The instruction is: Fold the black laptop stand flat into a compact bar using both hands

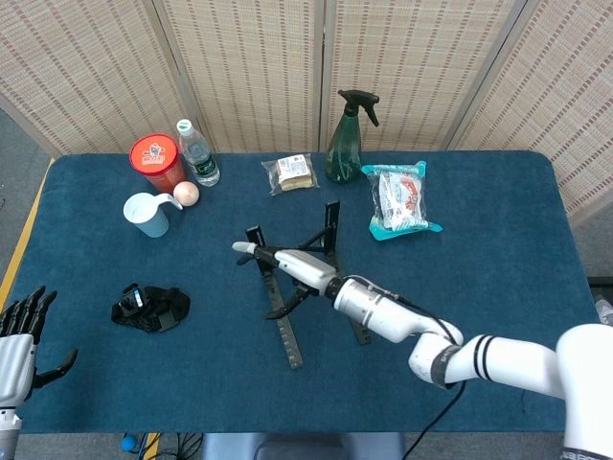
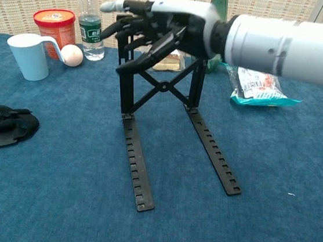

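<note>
Head view: right hand (image 1: 279, 261) reaches out over the blue table (image 1: 498, 287), fingers spread wide and holding nothing.
Chest view: the same right hand (image 2: 161, 21) hangs above the upper part of the laptop stand (image 2: 152, 96); whether any fingertip touches an upright cannot be told.
Laptop stand: directly under and just beyond the right hand, unfolded, two uprights with a crossed brace between them, two long notched rails lying on the table toward the robot.
Left hand (image 1: 21, 335): at the near left table edge, well apart from the stand, fingers spread, nothing in it.
Beyond the right hand: green spray bottle (image 1: 346, 139), wrapped sandwich (image 1: 293, 172), snack bag (image 1: 400, 198).
Left of the right hand: blue cup (image 1: 147, 214), egg (image 1: 186, 193), red tub (image 1: 157, 159), water bottle (image 1: 196, 153), black strap bundle (image 1: 150, 307).
</note>
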